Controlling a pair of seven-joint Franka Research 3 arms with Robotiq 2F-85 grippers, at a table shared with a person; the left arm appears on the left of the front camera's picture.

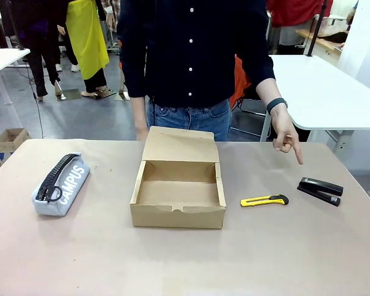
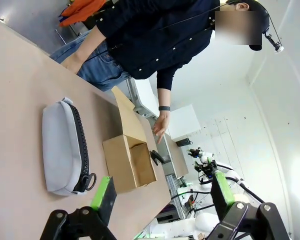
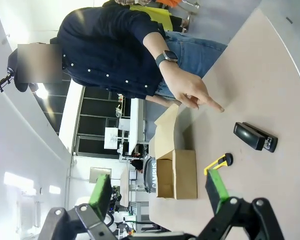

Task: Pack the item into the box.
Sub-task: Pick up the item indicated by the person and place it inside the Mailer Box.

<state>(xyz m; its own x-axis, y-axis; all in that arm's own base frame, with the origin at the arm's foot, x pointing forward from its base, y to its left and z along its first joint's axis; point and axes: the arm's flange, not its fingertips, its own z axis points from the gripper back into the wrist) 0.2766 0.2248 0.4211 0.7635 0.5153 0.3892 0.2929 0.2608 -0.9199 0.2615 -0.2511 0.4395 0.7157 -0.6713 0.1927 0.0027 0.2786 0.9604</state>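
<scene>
We read "CAMPUS" on the pouch, nine o'clock of the box, with the stapler at three. The left gripper and the right gripper gaped, empty.

Bright even light, soft shadows; wrist views fisheye-warped, perhaps overexposed at edges.

The left gripper is black jointed metal with round grey screws and bright green pads; the right gripper looks alike. The person wears a dark navy shirt with small pale buttons, blue jeans and a black wristband.
</scene>
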